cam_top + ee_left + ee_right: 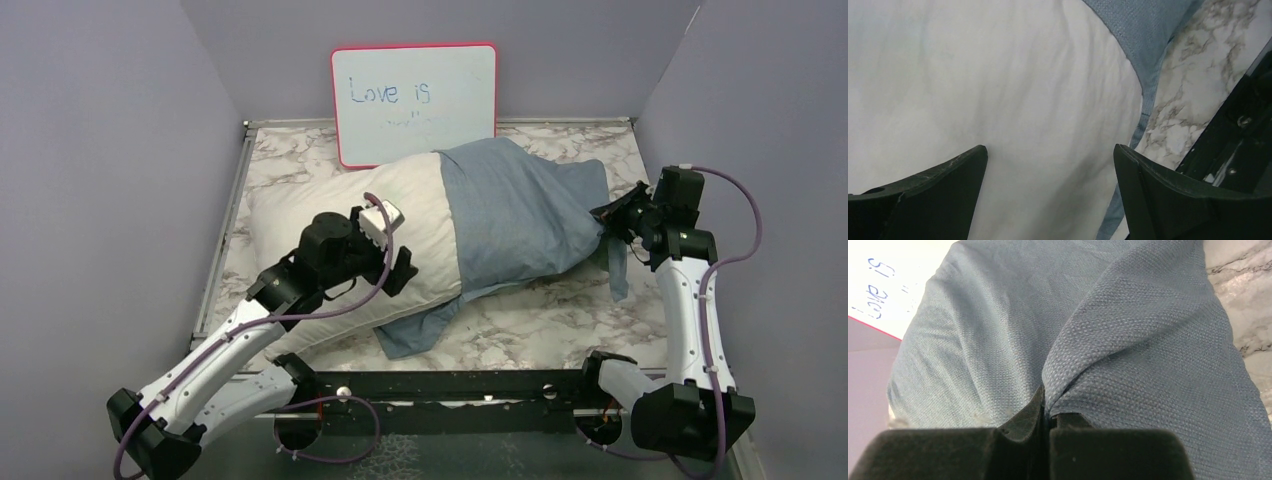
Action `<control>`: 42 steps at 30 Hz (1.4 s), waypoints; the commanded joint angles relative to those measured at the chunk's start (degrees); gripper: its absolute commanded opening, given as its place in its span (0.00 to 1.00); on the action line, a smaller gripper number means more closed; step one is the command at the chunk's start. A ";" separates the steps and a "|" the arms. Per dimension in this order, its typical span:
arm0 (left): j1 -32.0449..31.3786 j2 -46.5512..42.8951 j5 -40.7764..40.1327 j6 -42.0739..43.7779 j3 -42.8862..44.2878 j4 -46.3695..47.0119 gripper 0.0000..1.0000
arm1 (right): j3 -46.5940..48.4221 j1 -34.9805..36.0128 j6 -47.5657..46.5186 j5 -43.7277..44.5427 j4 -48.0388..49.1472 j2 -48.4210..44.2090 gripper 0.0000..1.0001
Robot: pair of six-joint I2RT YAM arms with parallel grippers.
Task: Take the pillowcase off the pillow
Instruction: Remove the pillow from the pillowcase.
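Gripping the pillowcase (1128,340), the right claw (1047,407) is clamped; the left claw (1050,157) gapes wide over the pillow (998,85).

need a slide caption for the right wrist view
Right gripper shut on a fold of the blue-grey pillowcase, whiteboard corner at upper left.

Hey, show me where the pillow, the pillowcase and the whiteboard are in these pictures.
pillow (415,185): top view, on its bare white left half.
pillowcase (520,215): top view, on the blue-grey cloth over the pillow's right half.
whiteboard (415,105): top view, on its white writing face.
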 commanded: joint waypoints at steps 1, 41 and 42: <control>-6.44 1.82 -8.96 13.01 1.29 -0.81 0.99 | 0.59 -0.53 -0.66 -2.88 3.59 -1.19 0.00; -15.22 -10.58 -62.73 14.91 1.48 -10.32 0.00 | 4.04 -0.49 -1.22 10.05 -1.06 -1.04 0.00; -15.14 -11.24 -62.27 15.06 1.42 -10.26 0.00 | 4.05 -0.52 -1.21 10.13 -1.13 -0.90 0.00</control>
